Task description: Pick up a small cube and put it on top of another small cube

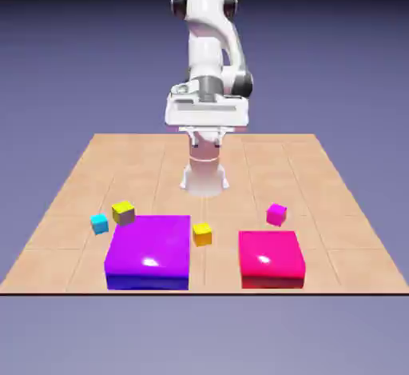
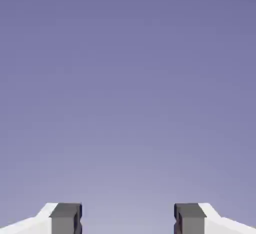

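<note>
The counter [image 1: 240, 197] spreads wide, and from its middle rises the white arm [image 1: 205, 41], folded back above its own base. Largest of the things on it is the purple block [image 1: 150, 241], low and broad, near the front edge on the exterior view's left. The red block [image 1: 271, 252], smaller, sits near that same edge on the exterior view's right. Either could catch a low sideways sweep, so a carried cube would likely need lifting well over them.

The hand [image 2: 128, 219] is open, its fingertips spread with only backdrop between them. It hangs high, well apart from every cube, and its own view shows none of them; going down without first tilting it toward the counter would probably miss.

Smallest are the cubes, all on the counter. The yellow cube [image 1: 123, 213] lies just behind the purple block's corner, with the cyan cube [image 1: 99, 224] near it; a finger coming down between them might nudge one while reaching for the other. The orange cube [image 1: 202, 234] is close beside the purple block, so a finger on that side could strike the block. The magenta cube [image 1: 276, 214] stands behind the red block with more room. Which cube is meant is unclear, and none is stacked. Released off-centre or too high, the upper cube could topple.
</note>
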Motion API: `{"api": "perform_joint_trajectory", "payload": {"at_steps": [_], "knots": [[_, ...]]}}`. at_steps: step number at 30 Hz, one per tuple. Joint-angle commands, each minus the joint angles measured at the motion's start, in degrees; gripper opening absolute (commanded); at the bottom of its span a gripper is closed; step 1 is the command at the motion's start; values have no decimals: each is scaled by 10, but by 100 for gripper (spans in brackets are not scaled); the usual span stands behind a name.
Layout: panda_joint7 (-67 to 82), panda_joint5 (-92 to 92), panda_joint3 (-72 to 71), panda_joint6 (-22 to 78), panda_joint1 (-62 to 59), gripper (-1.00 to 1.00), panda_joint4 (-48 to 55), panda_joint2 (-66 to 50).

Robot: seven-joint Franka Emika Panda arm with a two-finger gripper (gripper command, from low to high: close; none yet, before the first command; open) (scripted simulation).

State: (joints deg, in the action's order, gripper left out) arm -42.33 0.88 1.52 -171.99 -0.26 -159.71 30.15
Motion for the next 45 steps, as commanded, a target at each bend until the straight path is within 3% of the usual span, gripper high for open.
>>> {"api": "perform_joint_trajectory", "payload": {"at_steps": [1, 24, 31, 32, 38, 41, 45], "knots": [[1, 7, 13, 17, -8, 0, 11, -21], [24, 175, 302, 402, -188, 0, 256, -498], [77, 256, 254, 329, -223, 0, 253, -596], [77, 256, 254, 329, -223, -100, 253, -596], [11, 177, 312, 416, -183, -100, 279, -492], [-58, 188, 293, 419, -137, -100, 298, -431], [-157, 232, 215, 393, -63, -100, 247, -372]]}}
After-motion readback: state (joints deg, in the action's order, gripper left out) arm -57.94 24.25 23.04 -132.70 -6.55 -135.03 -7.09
